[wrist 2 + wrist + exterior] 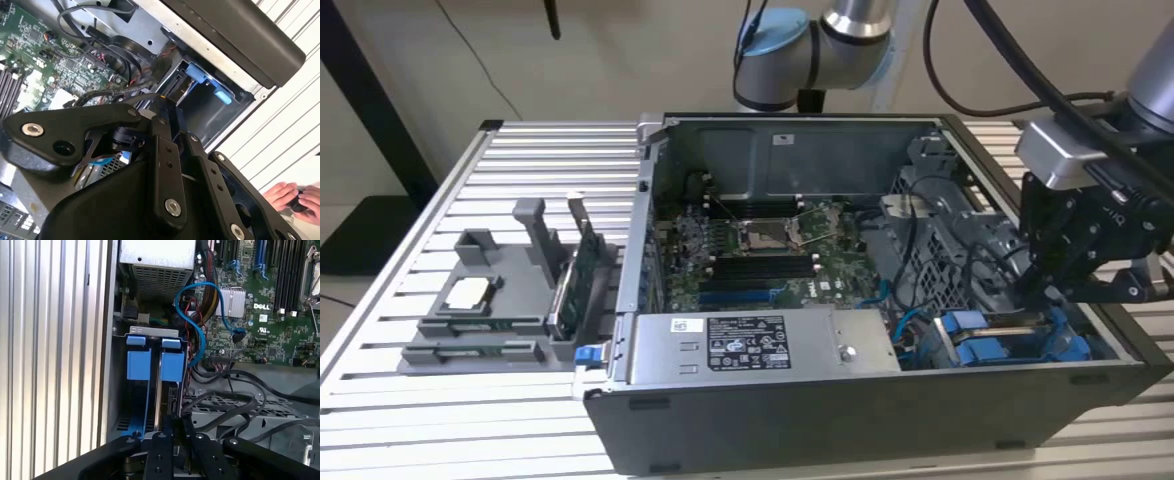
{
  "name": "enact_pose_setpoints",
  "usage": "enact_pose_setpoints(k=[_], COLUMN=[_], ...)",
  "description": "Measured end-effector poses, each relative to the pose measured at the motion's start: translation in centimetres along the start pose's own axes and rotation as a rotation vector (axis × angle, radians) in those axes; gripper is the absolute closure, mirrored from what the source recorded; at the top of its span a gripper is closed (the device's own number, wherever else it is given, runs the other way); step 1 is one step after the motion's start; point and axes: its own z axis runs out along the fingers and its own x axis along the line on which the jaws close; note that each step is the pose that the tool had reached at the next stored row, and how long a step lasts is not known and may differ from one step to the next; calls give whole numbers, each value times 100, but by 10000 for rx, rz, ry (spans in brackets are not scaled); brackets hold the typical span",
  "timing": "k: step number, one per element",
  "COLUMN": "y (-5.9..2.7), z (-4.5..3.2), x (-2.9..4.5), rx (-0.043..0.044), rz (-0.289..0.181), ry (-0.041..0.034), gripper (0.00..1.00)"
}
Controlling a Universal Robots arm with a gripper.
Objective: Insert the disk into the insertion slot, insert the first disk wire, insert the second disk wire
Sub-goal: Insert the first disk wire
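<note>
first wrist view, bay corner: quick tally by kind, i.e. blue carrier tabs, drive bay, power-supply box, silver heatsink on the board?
blue carrier tabs: 2
drive bay: 1
power-supply box: 1
silver heatsink: 1
Total: 5

The whole open computer case (854,410) on the slatted table (440,420) is taken in by the exterior view, which is set a bit back and high up, angled down. Both wrist views are parked way closer. In the first wrist view the insertion slot (152,331) is looked at pretty much straight down, past the gripper (172,426). In the second wrist view it's caught on a slant. The slot and the motherboard (260,325) are shared by all three.
</note>
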Motion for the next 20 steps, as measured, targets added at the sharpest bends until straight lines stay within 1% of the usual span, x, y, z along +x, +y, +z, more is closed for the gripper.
enact_pose_setpoints(k=[3,7,10,14,20], y=[-8,-53,-94,-116,-128], z=[36,81,109,130,157], x=[3,8,12,14,16], rx=[-11,-29,-97,-201,-267], rz=[52,95,101,140,272], ry=[-1,-6,-13,-16,-16], gripper=[81,81,81,81,81])
